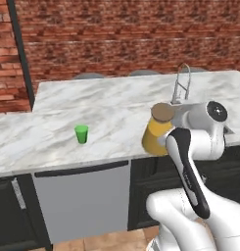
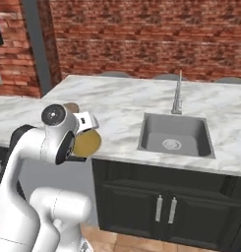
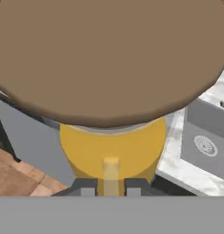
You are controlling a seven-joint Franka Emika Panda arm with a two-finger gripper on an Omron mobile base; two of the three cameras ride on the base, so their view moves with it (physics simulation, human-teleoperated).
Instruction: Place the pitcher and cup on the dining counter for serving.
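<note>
The pitcher (image 1: 157,136) holds orange liquid under a round brown lid (image 1: 163,112) and hangs at the front edge of the dining counter (image 1: 116,98), left of the sink. In the hand view my gripper (image 3: 111,187) is shut on the pitcher's handle, with the lid (image 3: 109,59) looming large above the orange body (image 3: 86,146). From the right base view the pitcher (image 2: 88,142) sits partly behind my wrist, in front of the counter (image 2: 122,98) edge. The small green cup (image 1: 82,134) stands upright on the marble, well to the pitcher's left.
A steel sink (image 2: 176,133) with an arched faucet (image 2: 178,93) is set in the counter to the right. A grey dishwasher front (image 1: 82,196) and dark cabinets (image 2: 166,206) lie below. Stool tops (image 1: 89,76) and a brick wall stand behind.
</note>
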